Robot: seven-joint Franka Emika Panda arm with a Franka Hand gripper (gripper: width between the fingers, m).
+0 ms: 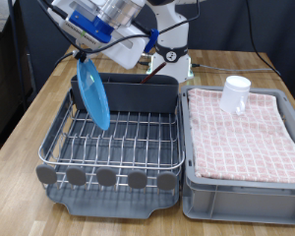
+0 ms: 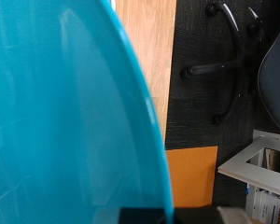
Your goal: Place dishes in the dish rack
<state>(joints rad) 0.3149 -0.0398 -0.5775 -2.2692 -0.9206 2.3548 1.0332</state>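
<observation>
exterior view: a wooden tabletop [image 1: 29,113] carries the dish rack [image 1: 113,147] and a grey bin [image 1: 244,157] with a white cup [image 1: 236,93]. the end effector [image 1: 88,51] grips the blue plate [image 1: 91,93] upright on edge, its lower rim above the rack. wrist view: the plate [image 2: 65,121] fills the frame beside dark floor [image 2: 215,103].

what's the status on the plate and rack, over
Gripper shut on blue plate, plate on edge over dish rack. White cup on checked-cloth bin. Spoon in utensil holder. Nothing blocking rack.
</observation>
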